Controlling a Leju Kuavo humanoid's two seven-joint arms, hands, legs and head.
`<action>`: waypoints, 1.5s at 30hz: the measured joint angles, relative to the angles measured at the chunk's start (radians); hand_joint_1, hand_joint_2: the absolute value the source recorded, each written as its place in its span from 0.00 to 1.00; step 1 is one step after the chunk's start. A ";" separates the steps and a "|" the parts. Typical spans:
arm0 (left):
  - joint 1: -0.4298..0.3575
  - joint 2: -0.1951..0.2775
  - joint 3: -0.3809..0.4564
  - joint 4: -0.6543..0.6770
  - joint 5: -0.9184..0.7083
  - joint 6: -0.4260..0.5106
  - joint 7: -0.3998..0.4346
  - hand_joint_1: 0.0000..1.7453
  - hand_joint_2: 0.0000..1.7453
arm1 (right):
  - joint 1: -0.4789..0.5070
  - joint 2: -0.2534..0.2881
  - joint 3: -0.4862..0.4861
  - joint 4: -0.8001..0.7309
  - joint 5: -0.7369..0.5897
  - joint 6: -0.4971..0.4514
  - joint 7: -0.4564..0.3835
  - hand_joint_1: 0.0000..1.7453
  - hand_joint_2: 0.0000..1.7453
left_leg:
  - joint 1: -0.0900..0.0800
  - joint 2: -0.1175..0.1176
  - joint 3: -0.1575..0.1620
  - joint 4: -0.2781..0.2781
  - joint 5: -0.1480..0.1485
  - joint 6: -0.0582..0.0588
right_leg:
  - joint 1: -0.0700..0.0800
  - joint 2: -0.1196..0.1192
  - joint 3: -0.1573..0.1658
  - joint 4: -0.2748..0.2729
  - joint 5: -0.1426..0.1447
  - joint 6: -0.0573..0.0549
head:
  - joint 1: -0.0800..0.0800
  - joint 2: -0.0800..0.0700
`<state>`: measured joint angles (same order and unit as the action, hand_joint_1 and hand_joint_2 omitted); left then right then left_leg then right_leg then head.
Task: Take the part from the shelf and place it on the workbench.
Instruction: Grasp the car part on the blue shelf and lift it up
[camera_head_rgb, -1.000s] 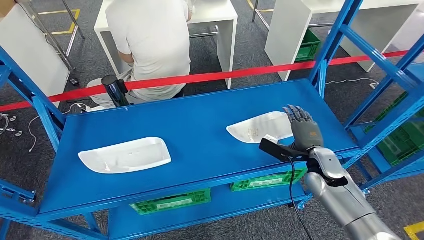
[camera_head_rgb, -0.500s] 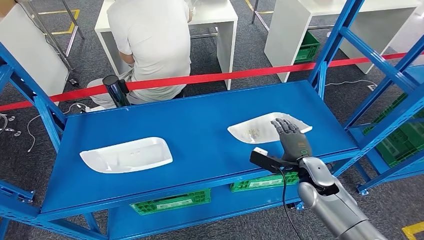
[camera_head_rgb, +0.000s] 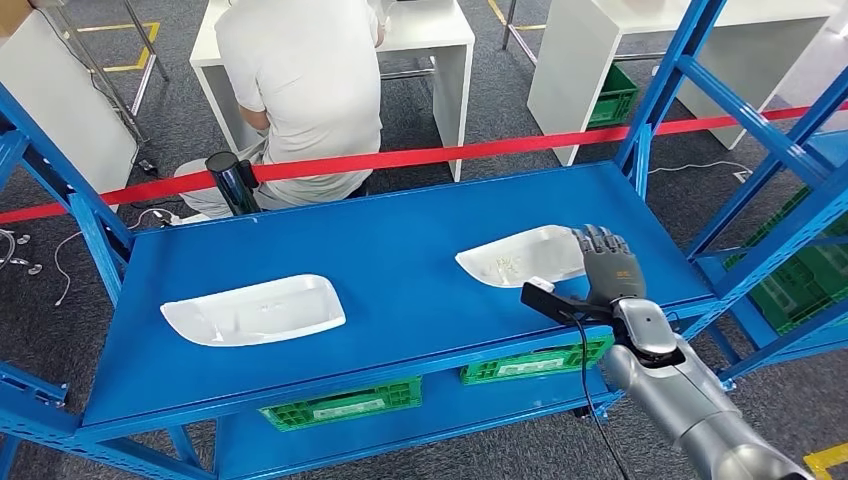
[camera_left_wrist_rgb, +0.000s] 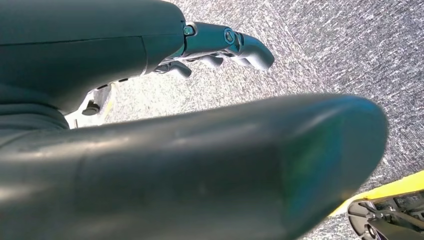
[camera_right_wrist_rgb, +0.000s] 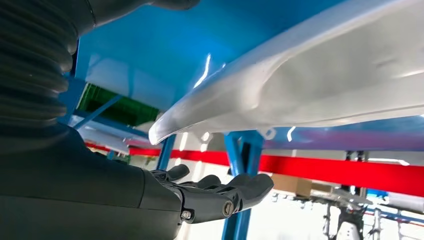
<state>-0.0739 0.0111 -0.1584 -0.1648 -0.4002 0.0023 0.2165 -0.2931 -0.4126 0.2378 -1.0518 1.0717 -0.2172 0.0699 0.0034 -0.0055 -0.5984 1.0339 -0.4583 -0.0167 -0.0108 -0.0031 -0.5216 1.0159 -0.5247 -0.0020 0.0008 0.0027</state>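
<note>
Reaching over the front edge of the blue shelf (camera_head_rgb: 400, 250), my right robot hand (camera_head_rgb: 608, 268) sits at the near end of a white moulded part (camera_head_rgb: 515, 255), fingers spread apart and not closed on it; from the head view I cannot tell whether they touch it. In the right wrist view the part (camera_right_wrist_rgb: 320, 85) lies just beside my fingers (camera_right_wrist_rgb: 235, 192), with a gap between them. A second white part (camera_head_rgb: 255, 310) lies well apart, on the shelf's other half. My left robot hand (camera_left_wrist_rgb: 215, 45) hangs over grey carpet (camera_left_wrist_rgb: 325, 45), fingers loosely apart, holding nothing. Beyond the shelf runs a red barrier tape (camera_head_rgb: 450, 152), and a person in a white shirt (camera_head_rgb: 300, 80) sits at a white surface (camera_head_rgb: 440, 30).
</note>
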 joint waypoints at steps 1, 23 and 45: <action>0.000 0.000 0.000 0.000 0.000 -0.002 -0.002 0.00 0.00 | -0.005 -0.002 0.000 0.011 0.002 -0.010 0.003 0.91 1.00 | 0.000 0.000 0.000 0.000 0.000 0.000 | 0.000 0.000 0.000 0.000 0.000 0.000 | 0.000 0.000; 0.003 -0.006 0.024 0.000 0.000 -0.015 -0.024 0.00 0.00 | -0.026 -0.017 -0.007 0.087 -0.011 -0.019 -0.023 1.00 1.00 | 0.000 -0.001 0.000 0.000 0.000 0.000 | 0.000 0.000 0.001 0.000 0.000 0.001 | 0.000 0.000; 0.001 -0.006 0.047 0.000 -0.002 -0.009 -0.012 0.00 1.00 | -0.042 -0.002 0.001 0.093 -0.152 0.033 -0.097 1.00 1.00 | 0.000 0.000 0.001 0.000 0.000 0.000 | 0.000 0.000 0.002 0.000 0.000 0.001 | 0.000 0.000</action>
<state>-0.0729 0.0046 -0.1115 -0.1652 -0.4018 -0.0066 0.2043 -0.3349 -0.4150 0.2386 -0.9590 0.9194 -0.1838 -0.0274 0.0032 -0.0059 -0.5978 1.0334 -0.4584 -0.0165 -0.0107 -0.0031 -0.5196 1.0159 -0.5251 -0.0011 0.0008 0.0027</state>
